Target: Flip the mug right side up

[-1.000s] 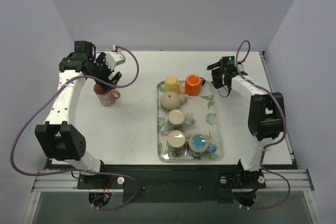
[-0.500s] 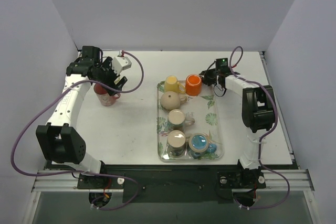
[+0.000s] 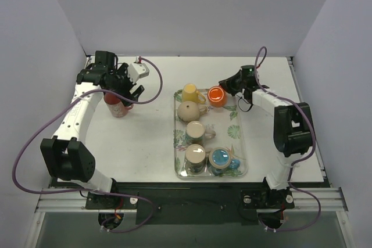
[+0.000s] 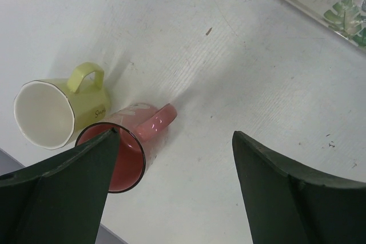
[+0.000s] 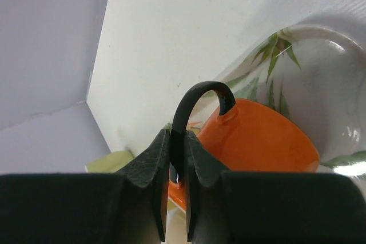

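Two arms rise from the near edge of a white table [image 3: 145, 143] enclosed by pale lilac walls [image 3: 192, 10]. A leaf-printed tray [image 3: 235, 132] right of centre holds six mugs. The orange mug [image 5: 257, 135] is at the tray's far right corner. The right gripper [image 5: 177, 141] is clamped on that mug's black handle [image 5: 197, 92]. At the far left, the left gripper [image 4: 176, 135] hangs with its fingers apart above a pink mug [image 4: 123, 147]. A yellow-green mug [image 4: 57, 110] sits just beside the pink one.
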You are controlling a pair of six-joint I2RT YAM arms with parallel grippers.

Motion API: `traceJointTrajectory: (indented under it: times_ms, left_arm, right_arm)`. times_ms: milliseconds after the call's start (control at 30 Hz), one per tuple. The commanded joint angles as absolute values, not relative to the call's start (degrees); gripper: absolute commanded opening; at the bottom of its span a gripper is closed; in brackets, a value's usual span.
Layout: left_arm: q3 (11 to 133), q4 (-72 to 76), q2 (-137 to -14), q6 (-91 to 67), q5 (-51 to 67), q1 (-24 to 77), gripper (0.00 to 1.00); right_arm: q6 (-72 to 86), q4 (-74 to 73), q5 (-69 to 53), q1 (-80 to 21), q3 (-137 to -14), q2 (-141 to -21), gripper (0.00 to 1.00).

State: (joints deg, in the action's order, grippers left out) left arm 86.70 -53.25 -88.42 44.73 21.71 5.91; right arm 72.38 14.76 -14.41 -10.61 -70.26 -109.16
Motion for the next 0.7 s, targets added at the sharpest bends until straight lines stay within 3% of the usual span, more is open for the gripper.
traceJointTrajectory:
  times_ms: [0, 233, 467, 667]
  left_arm:
    - [87.2, -51.5, -85.9, 43.9, 23.6, 6.9, 0.91]
    - [87.6, -51.9, -85.4, 43.4, 24.7, 7.5, 0.91]
    - [89.9, -55.6, -85.3, 42.4, 30.8, 7.6, 0.91]
    - [91.1, -56.6, -84.8, 41.0, 31.3, 8.1, 0.91]
  right_arm:
    - [55.1, 24.2, -11.0, -13.7, -63.3, -99.9, 0.00]
    - [46.2, 43.0, -11.9, -16.0, -51.8, -95.5, 0.00]
    - [29.6, 44.3, -16.3, -17.8, -49.8, -89.5, 0.00]
    - [23.0, 58.6, -21.7, -17.7, -44.2, -86.0, 0.00]
